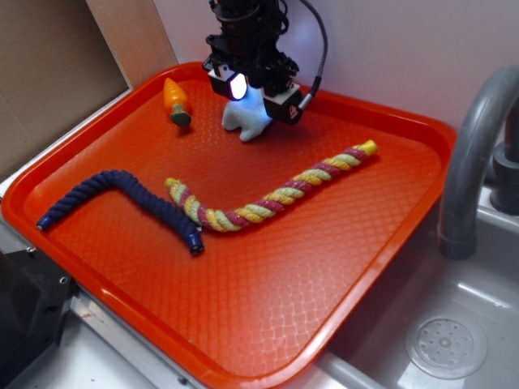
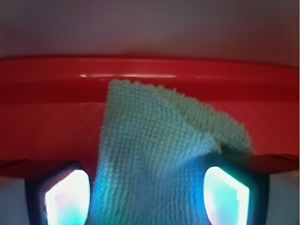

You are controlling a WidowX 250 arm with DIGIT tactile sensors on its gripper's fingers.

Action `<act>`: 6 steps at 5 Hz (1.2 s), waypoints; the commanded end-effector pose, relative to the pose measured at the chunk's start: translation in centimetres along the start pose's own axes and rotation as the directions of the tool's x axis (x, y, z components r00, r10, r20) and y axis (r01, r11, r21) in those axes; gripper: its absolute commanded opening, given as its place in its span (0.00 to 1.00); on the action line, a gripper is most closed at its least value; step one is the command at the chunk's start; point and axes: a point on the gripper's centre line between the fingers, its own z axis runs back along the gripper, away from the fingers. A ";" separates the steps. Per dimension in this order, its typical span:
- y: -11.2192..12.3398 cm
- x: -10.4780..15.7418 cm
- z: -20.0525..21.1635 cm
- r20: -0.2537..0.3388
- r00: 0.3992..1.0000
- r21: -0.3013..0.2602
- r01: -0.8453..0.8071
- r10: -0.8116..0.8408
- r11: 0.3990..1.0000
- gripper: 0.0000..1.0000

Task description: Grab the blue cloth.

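The blue cloth (image 1: pixel 248 121) is a small pale lumpy rag at the back of the orange tray (image 1: pixel 268 308). My gripper (image 1: pixel 258 101) hangs right over it, lit fingers spread wide on either side of the rag's top. In the wrist view the blue cloth (image 2: pixel 154 150) fills the gap of the gripper (image 2: pixel 146 197), with a glowing finger (image 2: pixel 68 197) at its left and another at its right. The fingers stand open around the cloth and do not pinch it. The lower part of the rag still rests on the tray.
An orange toy carrot (image 1: pixel 176 100) lies left of the cloth. A navy rope (image 1: pixel 122 201) and a yellow-red rope (image 1: pixel 272 196) cross the tray's middle. The tray's back rim (image 2: pixel 150 77) is just behind the cloth. A grey tap (image 1: pixel 470 162) and sink stand at the right.
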 end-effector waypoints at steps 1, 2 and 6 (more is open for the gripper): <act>1.1 -0.5 0.0 -0.002 0.998 0.004 -0.064 0.064 0.998 0.00; 2.0 -1.5 1.8 -0.012 0.996 -0.030 -0.087 0.086 0.996 0.00; 2.0 -7.4 22.1 0.141 0.989 -0.085 0.052 -0.039 0.995 0.00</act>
